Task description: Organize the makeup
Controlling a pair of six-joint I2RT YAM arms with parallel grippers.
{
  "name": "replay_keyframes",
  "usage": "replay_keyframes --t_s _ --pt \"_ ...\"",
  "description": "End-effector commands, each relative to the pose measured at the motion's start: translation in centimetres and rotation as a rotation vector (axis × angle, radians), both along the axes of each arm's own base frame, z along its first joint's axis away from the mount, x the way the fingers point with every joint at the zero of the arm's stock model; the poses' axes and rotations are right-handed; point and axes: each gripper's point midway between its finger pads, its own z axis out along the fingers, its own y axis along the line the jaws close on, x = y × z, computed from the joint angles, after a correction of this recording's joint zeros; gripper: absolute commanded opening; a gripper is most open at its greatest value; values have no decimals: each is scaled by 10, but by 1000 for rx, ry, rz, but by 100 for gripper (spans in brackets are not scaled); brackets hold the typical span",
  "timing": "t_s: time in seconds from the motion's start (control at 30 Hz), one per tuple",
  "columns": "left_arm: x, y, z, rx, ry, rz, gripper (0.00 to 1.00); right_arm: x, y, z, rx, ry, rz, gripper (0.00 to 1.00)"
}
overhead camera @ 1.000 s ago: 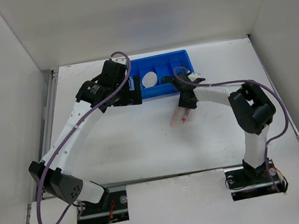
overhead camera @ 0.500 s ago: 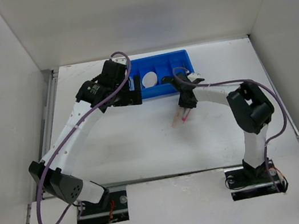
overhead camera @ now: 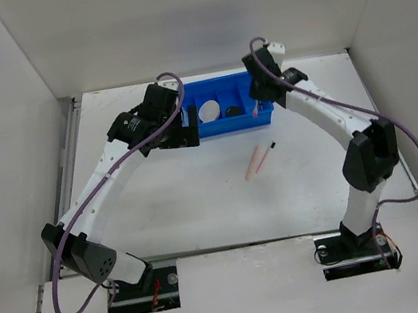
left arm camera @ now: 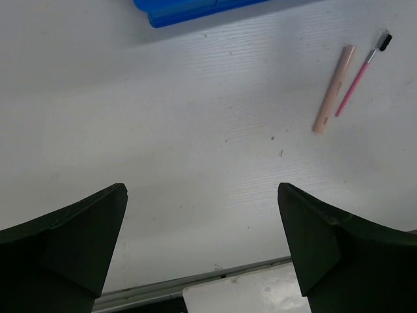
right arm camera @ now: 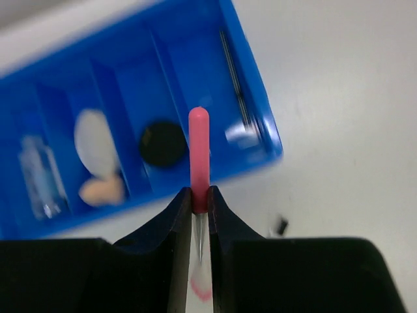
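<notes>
Status, right side: clamped pink pencil (right arm camera: 199,153) in right gripper (right arm camera: 199,197), jaws squeezed down to pencil width on its lower shaft, rounded pink end poking out past fingertips (right arm camera: 181,203). Held it above right-hand part of blue tray (overhead camera: 224,128); could not tell how high above. Logged tray contents, left to right in right wrist view: clear bottle (right arm camera: 41,177) in end compartment; round cream puff (right arm camera: 90,134), white, with beige sponge (right arm camera: 102,190) just beside it at near end of next one; round compact (right arm camera: 163,143), black, alone in third; dark stick (right arm camera: 236,85) with silvery end along right-hand compartment, too blurred to name further. Noted left gripper (left arm camera: 202,192) spread wide, nothing between fingers (left arm camera: 71,241), hanging over bare table (left arm camera: 163,130) by tray's left front corner. Spotted beige stick (left arm camera: 333,89) and pink-handled brush (left arm camera: 358,77) lying on table in front of tray, side by side, nearly parallel, clear of tray's front wall, brush's dark bristle head pointing toward tray. Could not tell whether those two touched. Found both well apart from either gripper.
</notes>
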Motion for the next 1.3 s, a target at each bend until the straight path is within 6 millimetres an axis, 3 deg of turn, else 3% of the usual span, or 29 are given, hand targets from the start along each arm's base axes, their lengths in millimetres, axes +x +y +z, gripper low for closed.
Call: replay_keyframes --t_s 0.0,0.07,0.1,0.17,0.2,0.23,0.3,0.37,0.4,0.43,0.5,0.53,0.63,0.67,0.7,0.73,0.77,0.8,0.87,0.9,0.93,1.0,1.1,1.13,1.27 --pt "2 -2 16 -31 -35 -5 100 50 -20 18 -149 -33 11 12" --pt "2 1 20 -29 -49 3 100 71 -30 21 -176 -31 -8 12" --pt "-1 3 21 -28 -46 3 100 92 -28 24 -176 -54 -13 12" --pt "-2 6 20 -17 -43 9 100 107 -39 19 -180 -37 -25 12" --pt "-2 5 20 -22 -41 16 100 118 -40 30 -175 -71 -32 13" --pt "-3 6 23 -27 -48 16 100 124 -38 13 -186 -42 -29 13" --pt "-3 6 23 -33 -46 23 100 133 -41 8 -185 -41 -28 16" --pt "-5 6 26 -44 -52 30 100 140 -36 4 -178 -48 -9 27" --pt "-5 6 26 -44 -52 30 100 141 -34 7 -168 -57 -2 41" --pt "-6 7 23 -39 -45 30 100 141 -32 7 -160 -55 7 46" --pt "-9 9 20 -37 -33 37 100 142 -31 4 -161 -53 8 50" --pt "-9 9 20 -37 -32 37 100 141 -32 14 -155 -69 6 50" --pt "-11 10 14 -32 -16 44 100 127 -34 32 -122 -99 -3 49" --pt "-12 10 17 -38 -23 44 100 114 -37 13 -132 -53 7 44" --pt "-12 10 14 -37 -22 44 100 105 -39 41 -88 -119 -13 42" --pt "-11 11 14 -31 -26 50 100 97 -40 42 -71 -122 -11 40" --pt "-11 11 14 -31 -26 50 100 80 -40 17 -62 -66 7 38" --pt "-11 11 14 -31 -26 50 100 67 -38 34 -41 -98 11 36" --pt "-10 11 11 -26 -19 50 100 48 -33 29 9 -84 4 32" --pt "-10 11 11 -26 -18 50 100 31 -30 5 13 -30 22 32" --pt "-10 11 11 -26 -18 50 100 21 -29 14 53 -53 24 32" --pt "-10 11 11 -26 -18 50 100 -2 -11 -2 93 -2 85 32" --pt "-10 11 8 -20 -11 50 100 -36 0 -33 118 82 87 40" --pt "-10 11 8 -20 -11 50 100 -51 0 -53 122 132 85 41" --pt "-12 10 2 -14 0 37 100 -82 25 -87 196 211 107 40"
